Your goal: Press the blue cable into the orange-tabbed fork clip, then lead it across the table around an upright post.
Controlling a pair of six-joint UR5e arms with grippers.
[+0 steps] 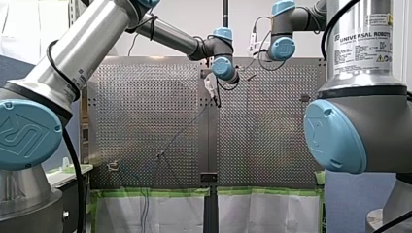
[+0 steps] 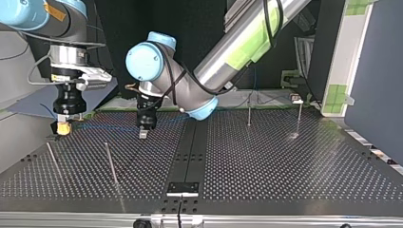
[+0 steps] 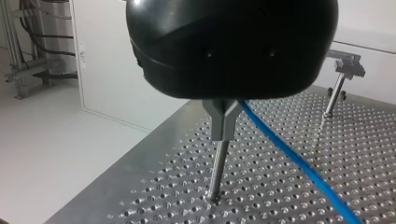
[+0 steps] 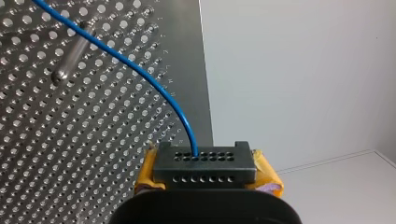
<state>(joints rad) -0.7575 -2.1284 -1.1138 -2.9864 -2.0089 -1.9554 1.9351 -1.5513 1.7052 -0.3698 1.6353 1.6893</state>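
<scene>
Well, blue cable (image 3: 299,162) slants off my left gripper (image 3: 224,122), pinched shut on it above a post (image 3: 217,172); upper left in the top view sits my right gripper (image 2: 63,127), and its wrist view shows it clamped on the cable's end

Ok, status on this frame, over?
Right gripper shut on black connector. Left gripper shut on blue cable, strung between both grippers. In the way: upright post a clear gap from left tips.
</scene>
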